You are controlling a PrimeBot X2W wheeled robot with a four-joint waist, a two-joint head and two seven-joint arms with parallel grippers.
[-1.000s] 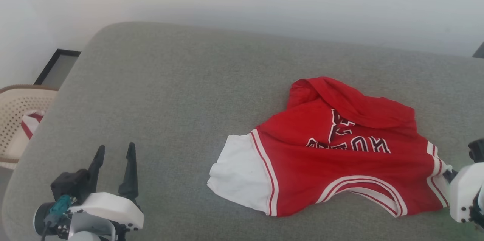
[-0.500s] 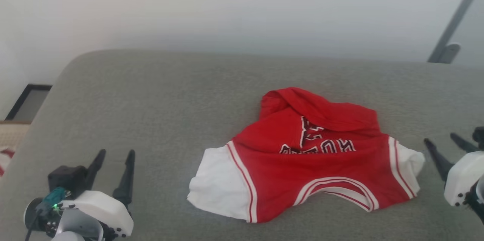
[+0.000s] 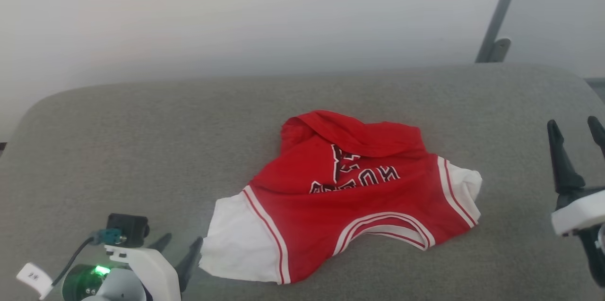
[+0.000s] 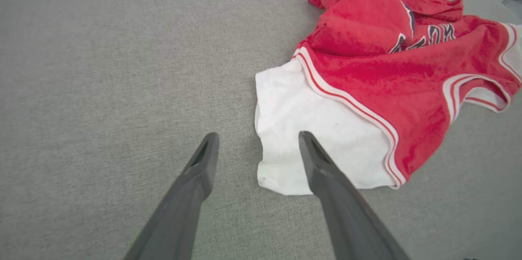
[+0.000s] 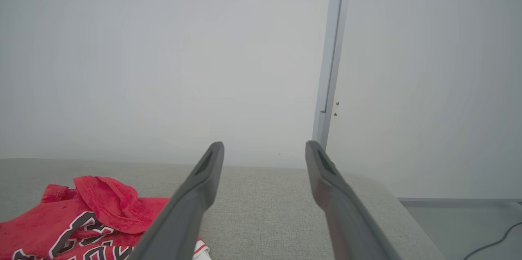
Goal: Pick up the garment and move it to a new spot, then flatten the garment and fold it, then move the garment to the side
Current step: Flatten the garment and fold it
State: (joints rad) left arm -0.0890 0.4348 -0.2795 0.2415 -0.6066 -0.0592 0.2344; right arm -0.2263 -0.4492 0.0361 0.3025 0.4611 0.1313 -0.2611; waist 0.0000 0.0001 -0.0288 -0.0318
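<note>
Gaping wide, both jaws hold nothing — left gripper (image 4: 257, 134) just beside the garment (image 3: 359, 197), right gripper (image 5: 264, 143) apart.

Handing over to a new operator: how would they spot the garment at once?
On the grey cushion, near its middle, lies a crumpled garment between the left gripper and right gripper. Its red body, white sleeves and striped trim stand out from the plain grey fabric.

left end effector (image 4: 257, 135): fingers (image 4: 195, 178) apart, empty | garment (image 4: 367, 76): crumpled on grey cushion (image 4: 102, 68), white sleeve (image 4: 291, 105) nearest fingertips
</note>
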